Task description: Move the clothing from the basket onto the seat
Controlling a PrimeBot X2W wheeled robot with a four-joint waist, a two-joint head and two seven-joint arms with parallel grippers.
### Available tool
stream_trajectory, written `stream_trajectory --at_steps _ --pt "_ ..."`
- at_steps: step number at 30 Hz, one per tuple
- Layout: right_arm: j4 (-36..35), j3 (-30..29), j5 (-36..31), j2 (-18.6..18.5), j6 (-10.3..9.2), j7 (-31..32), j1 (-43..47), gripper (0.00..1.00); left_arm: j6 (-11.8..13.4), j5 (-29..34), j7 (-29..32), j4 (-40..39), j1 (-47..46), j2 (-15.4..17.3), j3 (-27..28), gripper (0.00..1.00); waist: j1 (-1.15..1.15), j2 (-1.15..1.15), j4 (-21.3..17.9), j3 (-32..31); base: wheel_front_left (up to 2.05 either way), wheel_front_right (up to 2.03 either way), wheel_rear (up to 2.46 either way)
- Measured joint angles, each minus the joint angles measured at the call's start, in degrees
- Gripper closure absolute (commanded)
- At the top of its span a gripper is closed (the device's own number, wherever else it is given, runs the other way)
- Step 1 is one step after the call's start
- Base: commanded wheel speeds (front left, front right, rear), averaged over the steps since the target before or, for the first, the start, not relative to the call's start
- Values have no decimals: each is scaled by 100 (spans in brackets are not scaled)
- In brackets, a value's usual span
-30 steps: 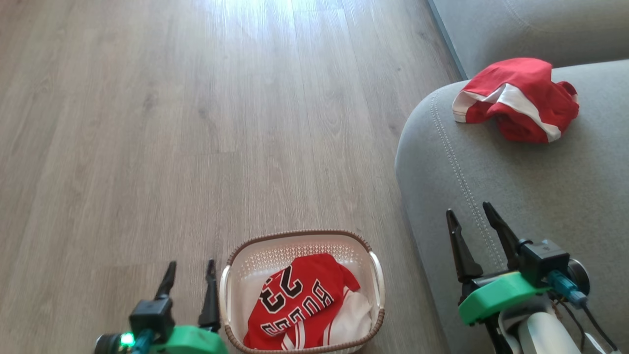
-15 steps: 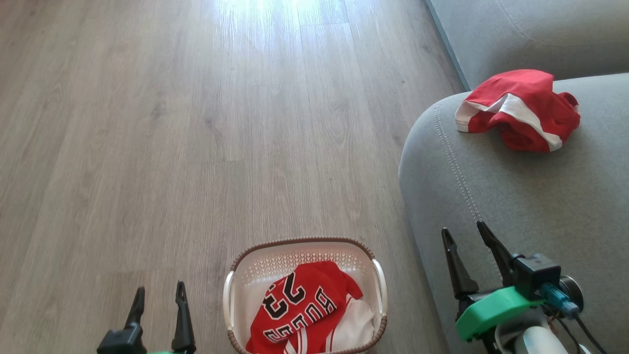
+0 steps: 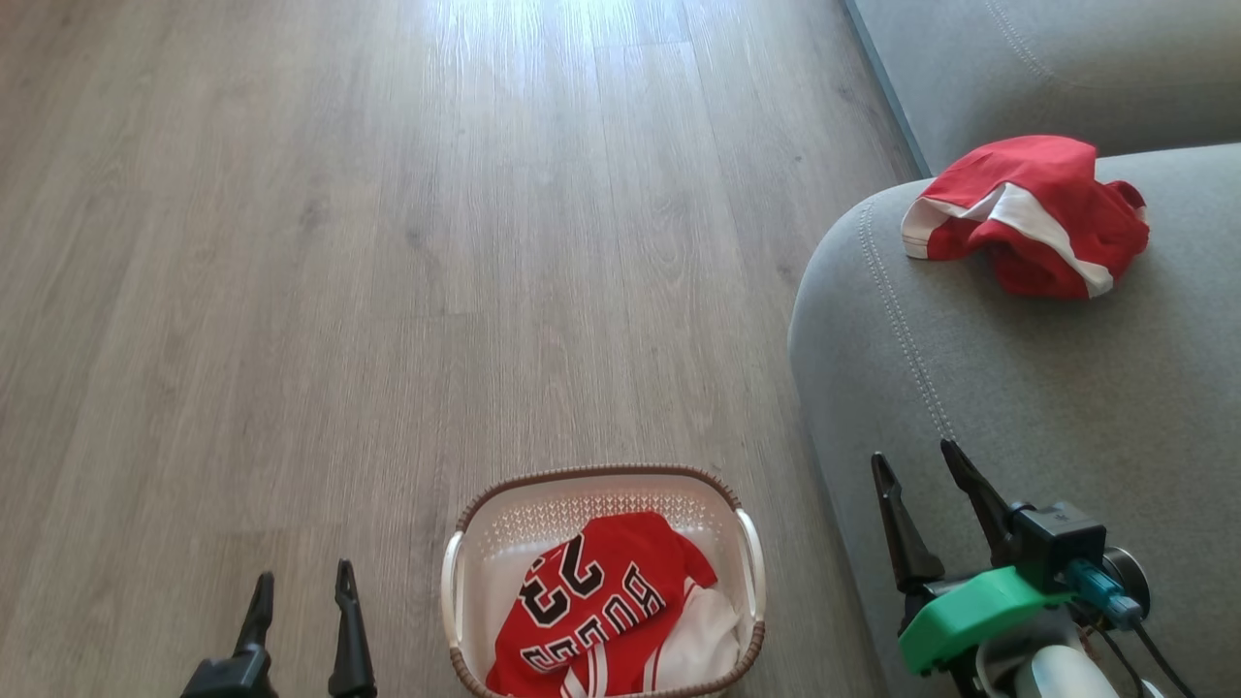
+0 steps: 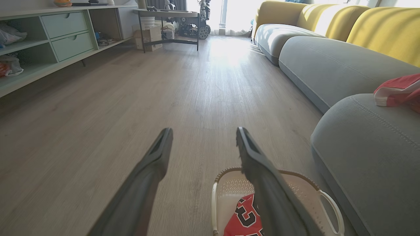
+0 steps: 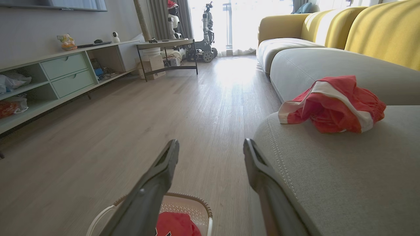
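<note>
**Jersey waiting in the basket, both hands empty**

The left hand (image 3: 301, 580) is hanging low over the wooden floor (image 3: 388, 242), near the basket (image 3: 591, 472). Its two fingers are standing apart with nothing between them. The right hand (image 3: 913, 454) is hovering above the rounded front edge of the grey sofa (image 3: 1018, 407), and its fingers are also spread and empty. Between the two hands the red jersey (image 3: 591, 611) with "23" is lying crumpled inside the basket, which is standing on the floor near the sofa. The red shorts (image 3: 1028, 213) are already lying on the sofa, well apart from the right hand.

In my judgement, the step in hand is reaching for the jersey. To do it well, a hand should be coming down from above into the middle of the basket. It should be pinching a raised fold of cloth, not the perforated wall, and then lifting until the hem is clearing the rim.

Counting: two hands, one basket, one jersey, one pair of shorts.
</note>
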Motion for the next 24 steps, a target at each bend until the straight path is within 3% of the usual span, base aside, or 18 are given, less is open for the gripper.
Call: stream_trajectory --at_steps 24 --pt "-253 -215 -8 4 0 0 -82 0 -159 183 8 170 -241 -35 -137 0 0 0 -37 516 0 0 0"
